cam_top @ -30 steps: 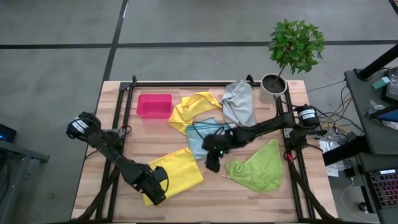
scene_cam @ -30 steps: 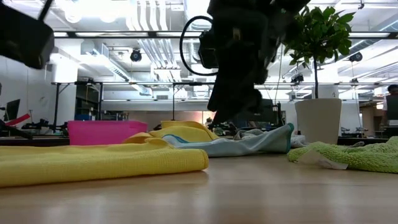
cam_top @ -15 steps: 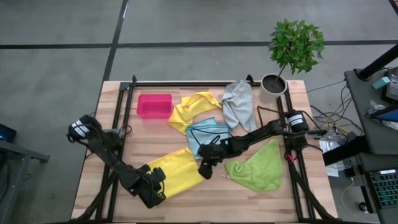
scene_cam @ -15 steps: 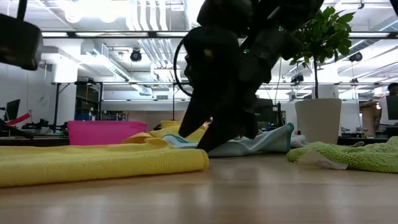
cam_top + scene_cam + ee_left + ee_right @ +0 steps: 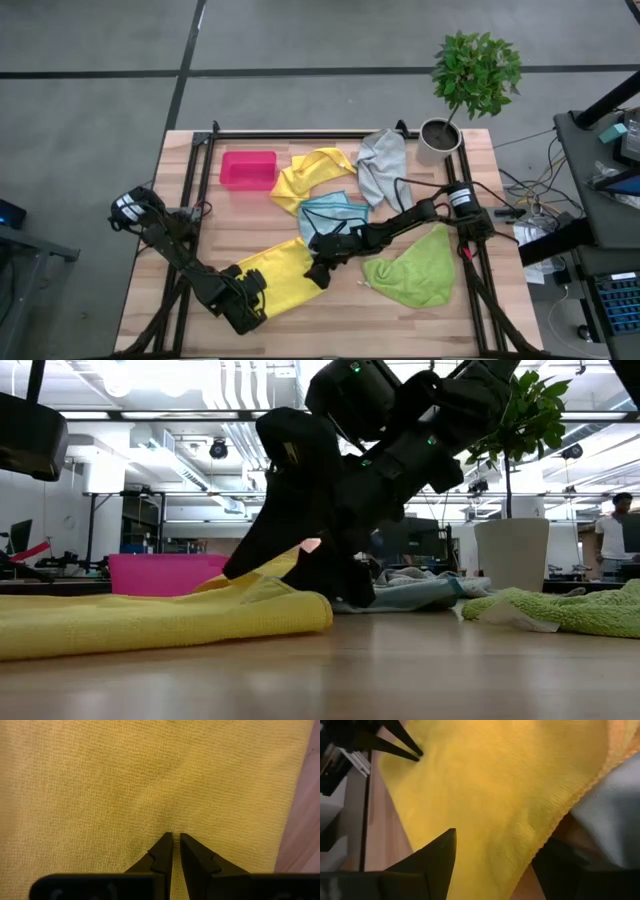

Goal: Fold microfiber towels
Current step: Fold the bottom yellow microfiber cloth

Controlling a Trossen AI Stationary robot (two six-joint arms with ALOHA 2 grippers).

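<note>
A yellow towel point(image 5: 283, 272) lies flat at the table's near middle. My left gripper point(image 5: 250, 300) is shut on its near-left part and shows in the left wrist view point(image 5: 173, 836). My right gripper point(image 5: 318, 272) is open and low at the towel's right edge point(image 5: 555, 815). One finger point(image 5: 437, 852) is over the yellow cloth and the other point(image 5: 565, 865) is beyond the edge; whether they touch it, I cannot tell. A light blue towel point(image 5: 330, 213), a second yellow towel point(image 5: 315, 170), a grey towel point(image 5: 385, 165) and a lime green towel point(image 5: 412, 265) lie crumpled on the table. My left gripper has its fingertips point(image 5: 165, 842) nearly together on the yellow towel's top surface point(image 5: 172, 827), inward from its edge. The fingers come from above, slanting down. A faint crease runs away from the tips. The towel lies flat on the table.
A pink bin point(image 5: 248, 170) stands at the far left of the table. A potted plant point(image 5: 445, 135) stands at the far right corner. Bare wood shows along the near edge point(image 5: 350, 320). A person point(image 5: 612, 530) stands in the room beyond.
My right gripper has gone toward the table's left and near edges and down, from above the light blue towel to the yellow towel's right edge. The yellow towel's right end has bunched up a little against it.
</note>
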